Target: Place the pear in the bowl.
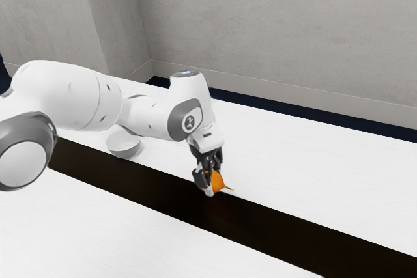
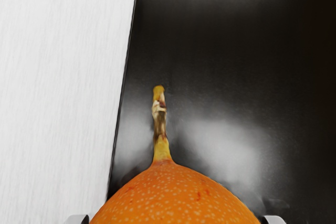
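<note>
exterior view, hand (image 1: 211, 184) clasping orange pear (image 1: 217, 181)

A glossy finish with soft reflections is noted on the dark strip (image 2: 236, 77); matt, finely grained surfacing is seen on the white tabletop (image 2: 58, 77). Smooth, speckled skin is recorded on the pear (image 2: 176, 198). The bowl (image 1: 124, 144) is judged smooth, possibly ceramic.
</note>
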